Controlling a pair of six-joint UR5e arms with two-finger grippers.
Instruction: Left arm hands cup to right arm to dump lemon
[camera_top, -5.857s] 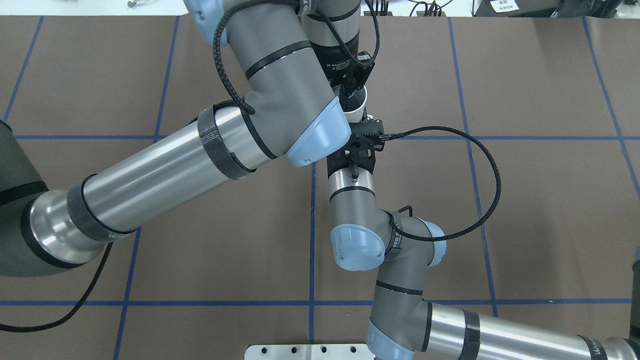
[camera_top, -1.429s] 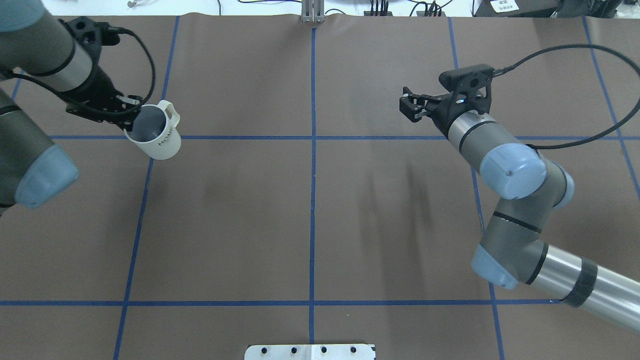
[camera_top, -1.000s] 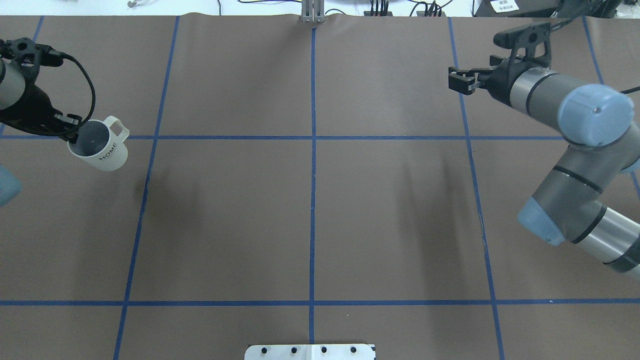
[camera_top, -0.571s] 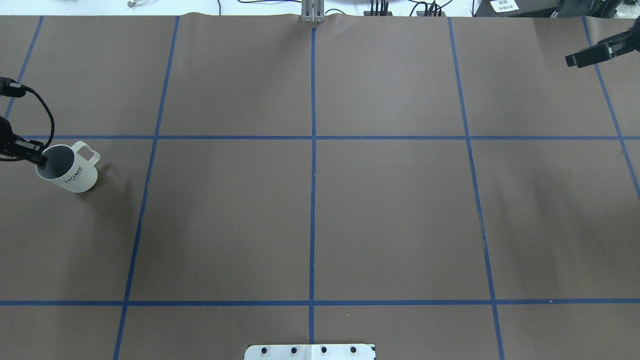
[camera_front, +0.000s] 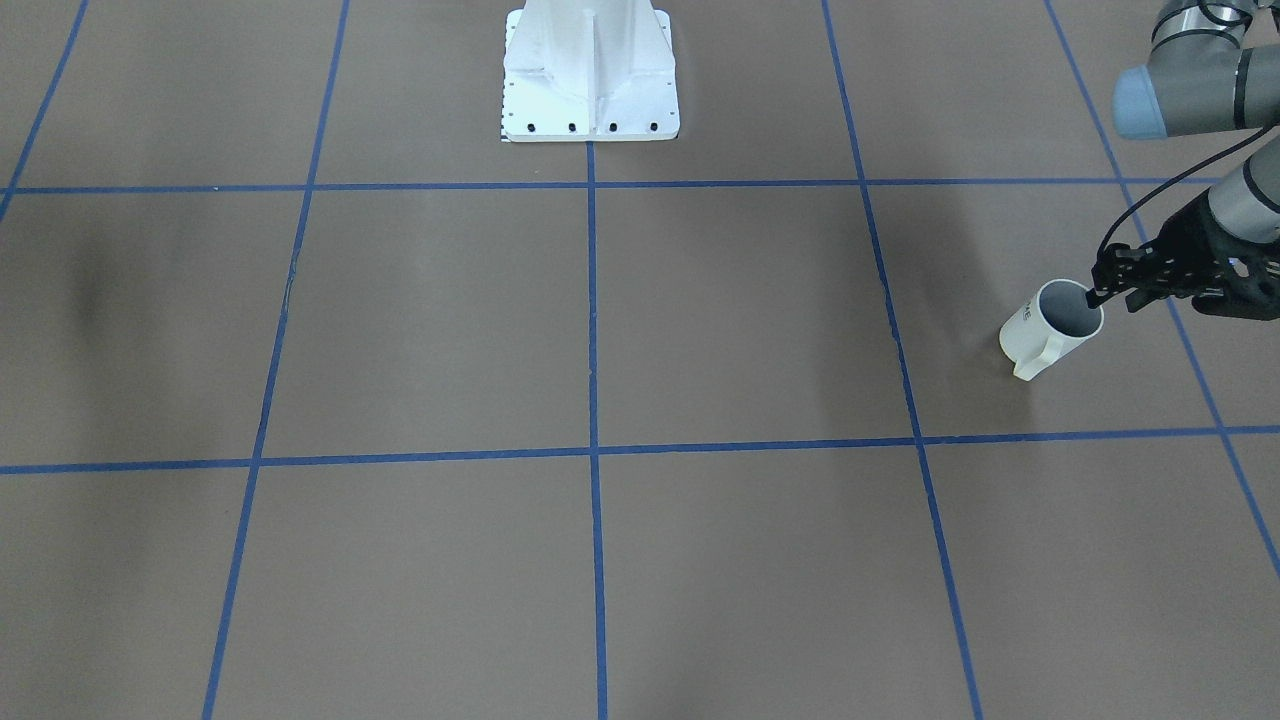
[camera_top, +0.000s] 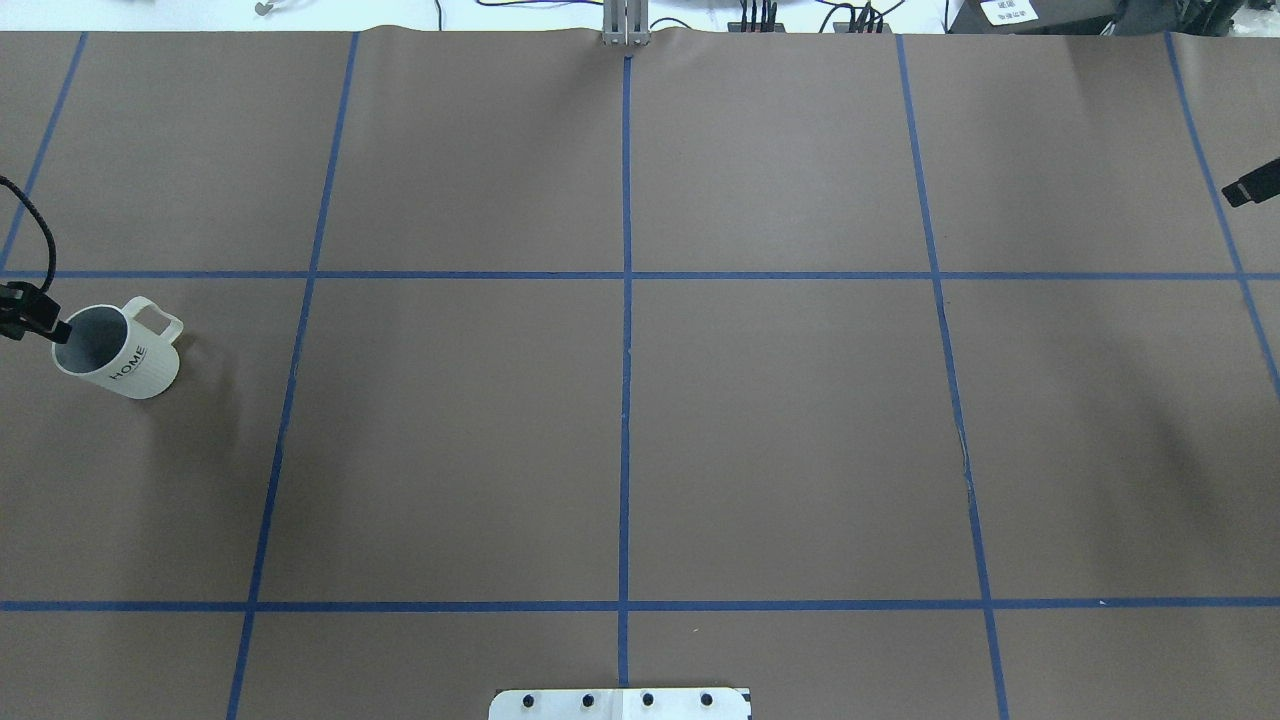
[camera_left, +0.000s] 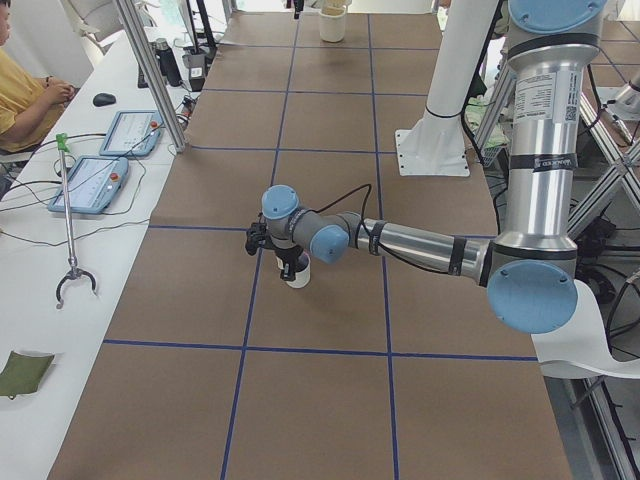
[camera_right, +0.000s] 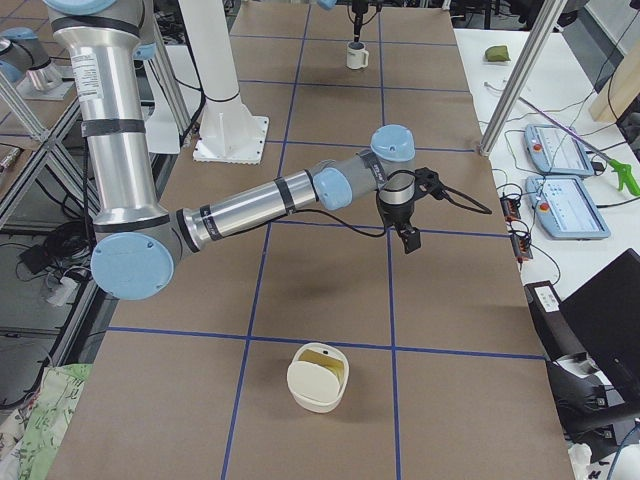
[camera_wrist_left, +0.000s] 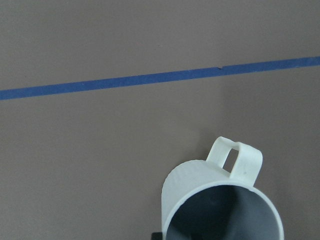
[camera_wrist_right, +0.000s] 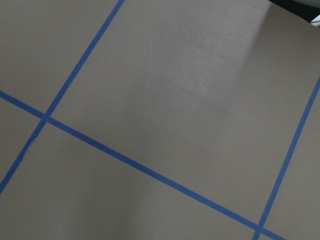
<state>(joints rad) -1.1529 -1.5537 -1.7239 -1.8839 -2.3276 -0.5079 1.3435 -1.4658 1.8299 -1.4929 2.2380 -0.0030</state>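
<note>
The left gripper (camera_front: 1097, 293) has opened at the rim of the cup (camera_top: 125, 362), opposite its handle, leaving it standing mouth-up near the left edge of the table (camera_top: 640, 440), while the right gripper (camera_right: 409, 238) hangs well apart at the right end, too small to tell whether open or closed.

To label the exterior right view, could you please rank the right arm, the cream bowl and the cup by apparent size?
1. right arm
2. cream bowl
3. cup
The cream bowl lies far nearer the camera, so real sizes are unsure.
</note>
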